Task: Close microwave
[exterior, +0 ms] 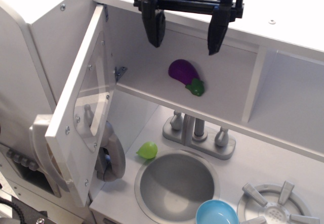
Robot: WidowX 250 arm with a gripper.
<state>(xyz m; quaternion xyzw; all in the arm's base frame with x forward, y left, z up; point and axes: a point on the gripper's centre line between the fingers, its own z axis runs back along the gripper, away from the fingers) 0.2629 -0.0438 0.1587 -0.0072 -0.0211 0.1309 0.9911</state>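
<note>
Observation.image view: a toy kitchen is seen from above and in front, with the arm entering at the top edge.
Gripper [186,32]: two black fingers are spread wide apart with nothing held between them; it is hung in front of the upper edge of the open compartment, touching nothing that can be made out.
Microwave [238,77]: the wide pale-grey compartment is found directly behind and below the gripper, its interior fully exposed.
Microwave door [81,107]: it is swung wide open to the gripper's lower left, hinged at the compartment's left side; a clear window is set in it, and screws are seen along its frame. Well apart from the fingers.
Door handle [43,153]: a long silver bar is fixed to the door's outer face, at the far lower left of the gripper, only partly seen.
Eggplant [185,75]: a purple toy with a green cap is laid on the microwave floor, just below the gap between the fingers.
Faucet [198,133]: a grey tap with two side knobs is placed on the counter, below the gripper.
Sink [176,183]: a round grey basin is set further below.
Green fruit [147,150]: rested at the sink's upper-left rim.
Blue bowl [216,213]: placed at the sink's lower-right rim.
Burner [276,206]: seen at the lower right.
</note>
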